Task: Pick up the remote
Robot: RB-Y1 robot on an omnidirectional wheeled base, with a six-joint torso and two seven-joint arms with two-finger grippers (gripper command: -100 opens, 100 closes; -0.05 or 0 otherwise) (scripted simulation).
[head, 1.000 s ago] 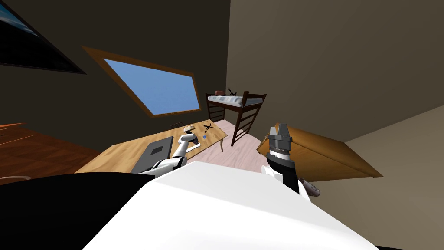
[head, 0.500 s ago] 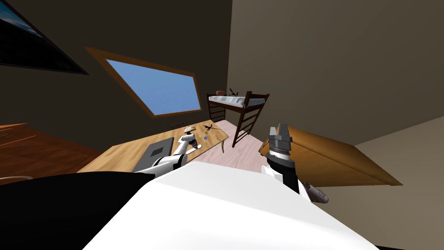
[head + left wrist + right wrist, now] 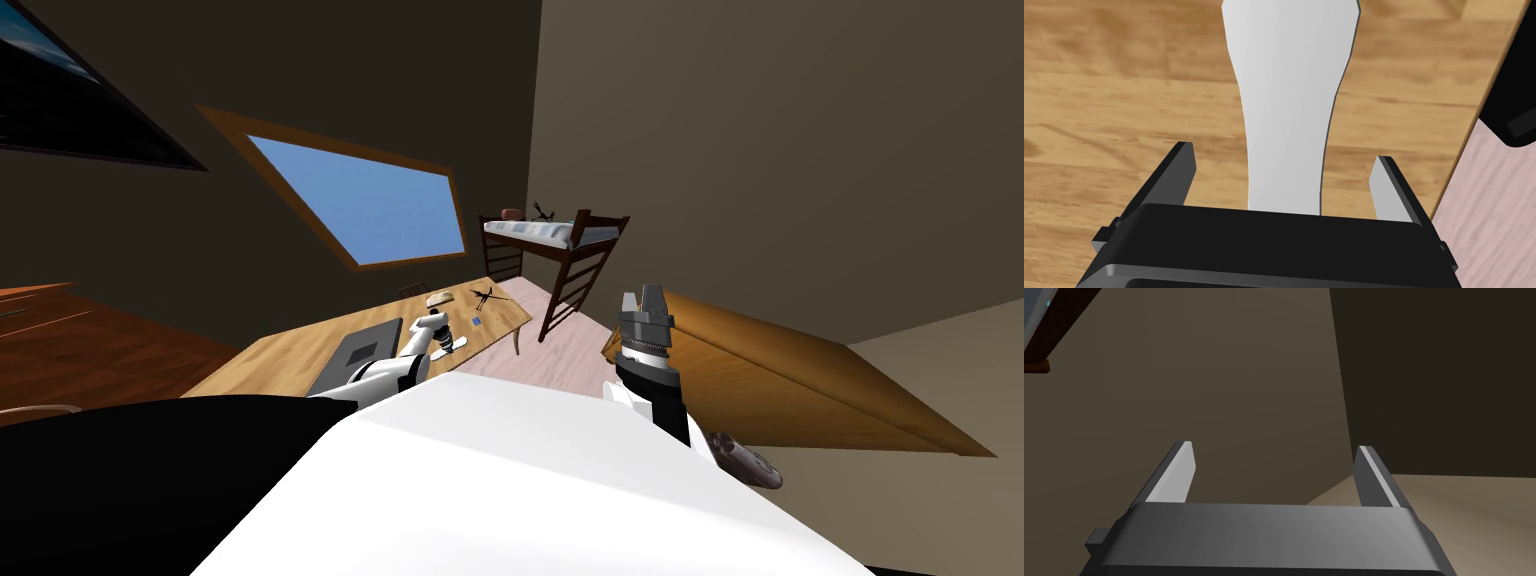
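Left wrist view: left gripper (image 3: pixel 1283 156) hung released over wooden table (image 3: pixel 1124 100), fingers (image 3: pixel 1386 192) astride white remote (image 3: pixel 1289 100) without touching | remote lay flat on table near its edge | right gripper (image 3: pixel 1275 448) released, raised beside table.

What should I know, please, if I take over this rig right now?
Left gripper: open, low over the wooden table, straddling the white remote without touching it.
Right gripper: open, empty, raised at my right side.
Done: left gripper lined up on the remote.
To do: lower if needed, close on its narrow part, lift.
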